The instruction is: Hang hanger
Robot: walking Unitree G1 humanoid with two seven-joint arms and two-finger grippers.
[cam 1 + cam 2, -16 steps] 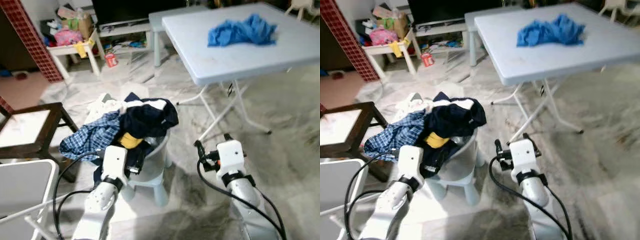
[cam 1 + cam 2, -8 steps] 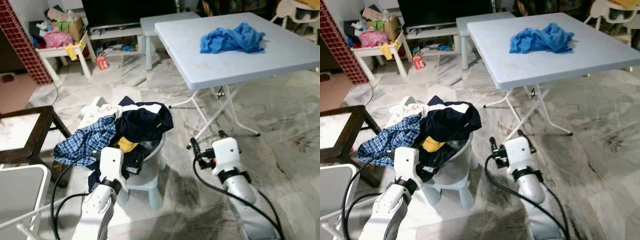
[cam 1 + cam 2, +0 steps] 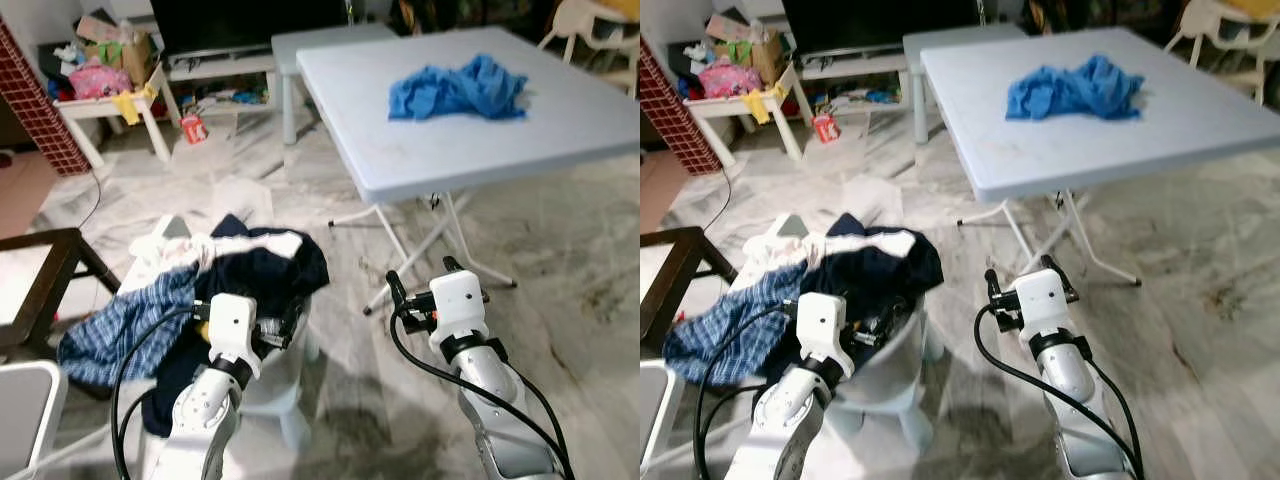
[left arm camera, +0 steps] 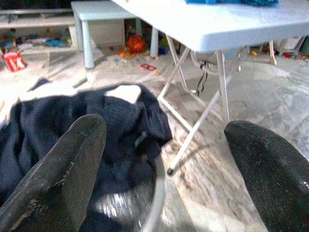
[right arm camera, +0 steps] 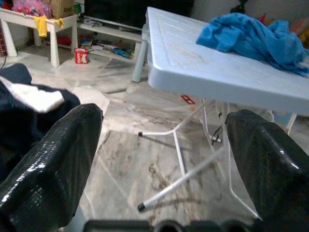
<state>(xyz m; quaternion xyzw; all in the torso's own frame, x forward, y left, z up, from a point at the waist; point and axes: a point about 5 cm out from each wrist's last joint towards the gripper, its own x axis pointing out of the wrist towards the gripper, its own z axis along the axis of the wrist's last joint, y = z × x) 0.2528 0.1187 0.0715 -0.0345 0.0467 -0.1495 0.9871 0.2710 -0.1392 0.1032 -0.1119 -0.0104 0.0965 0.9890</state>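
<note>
Dark wood side table (image 3: 40, 262) at far left. Next to it, plaid shirt (image 3: 120, 325) and navy garment (image 3: 262, 268) heaped over a pale plastic basket (image 3: 885, 350). Left gripper (image 3: 275, 325) sits just above the navy garment, fingers (image 4: 58, 183) spread wide, nothing between them. Right gripper (image 3: 418, 290) is held over bare marble floor (image 3: 570, 300) near the folding table's legs (image 3: 420, 240), fingers (image 5: 53, 164) likewise spread and empty. Folding table (image 3: 560, 130) to the right carries a blue cloth (image 3: 458, 88) on its top.

Hanger: cannot be made out in any view; could be buried under the clothes, not confirmable. No rail or hook to hang it on is visible either.

Risks, judged:
- Groping into the heap blind may snag loose fabric instead and drag clothes off the basket.
- Basket looks light; a sideways pull could tip it.
- Right arm's cable (image 3: 430, 375) hangs slack near the table legs, may catch when turning.
</note>
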